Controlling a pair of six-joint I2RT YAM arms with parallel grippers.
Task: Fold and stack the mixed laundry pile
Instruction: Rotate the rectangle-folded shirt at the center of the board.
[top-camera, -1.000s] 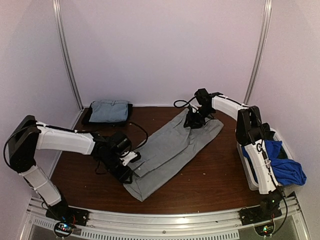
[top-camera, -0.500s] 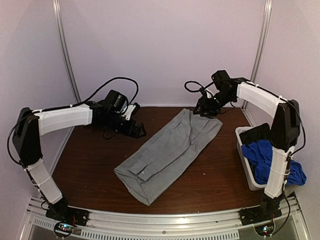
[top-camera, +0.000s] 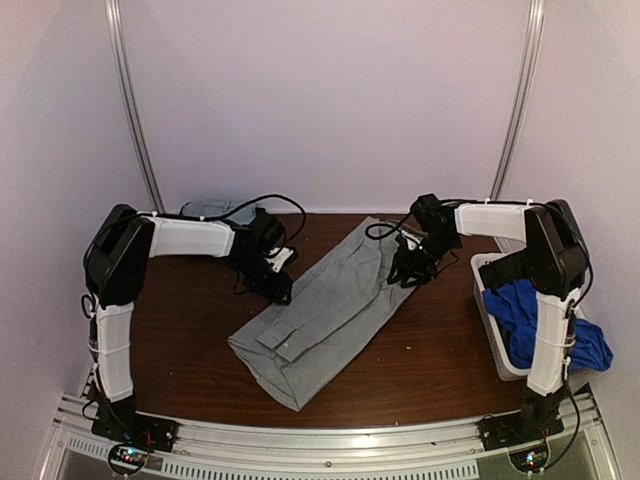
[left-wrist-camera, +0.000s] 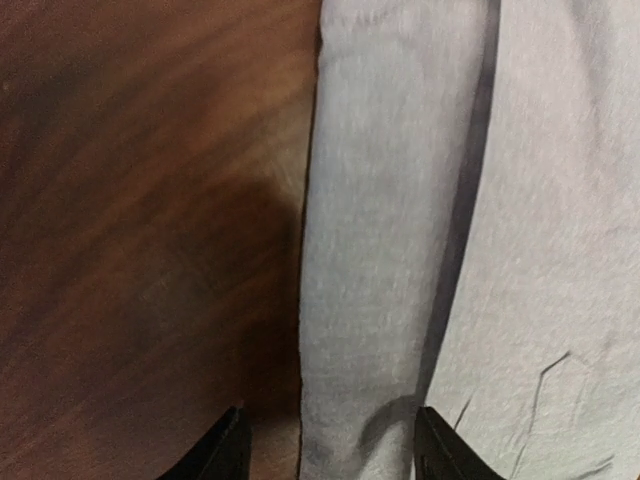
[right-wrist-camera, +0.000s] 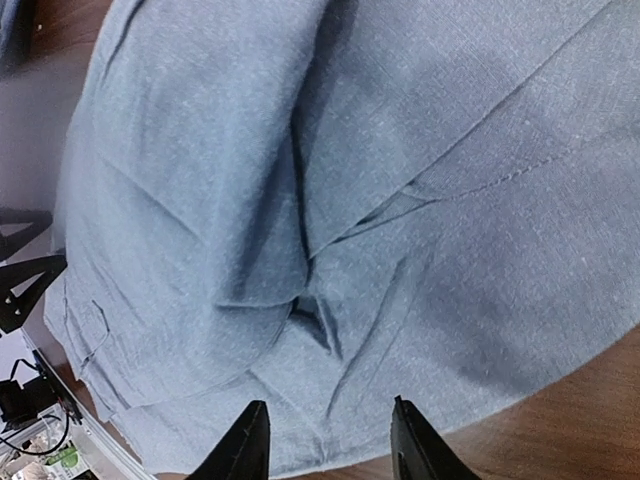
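A grey shirt lies flat between the two grippers, set up for a fold.

The step in hand looks like folding this one garment. The left gripper (left-wrist-camera: 330, 455) hangs with its jaws apart, straddling the shirt's doubled side edge, with bare table (left-wrist-camera: 150, 250) to one side of it. The right gripper (right-wrist-camera: 325, 445) hovers, jaws also apart, over rumpled cloth at the far end. Neither pinches anything. The long axis runs diagonally from the near-left end, in front of the left gripper, to the far-right end under the right gripper. I cannot tell which end is the collar. Next, both probably need to drop, pinch an edge and carry it across evenly.
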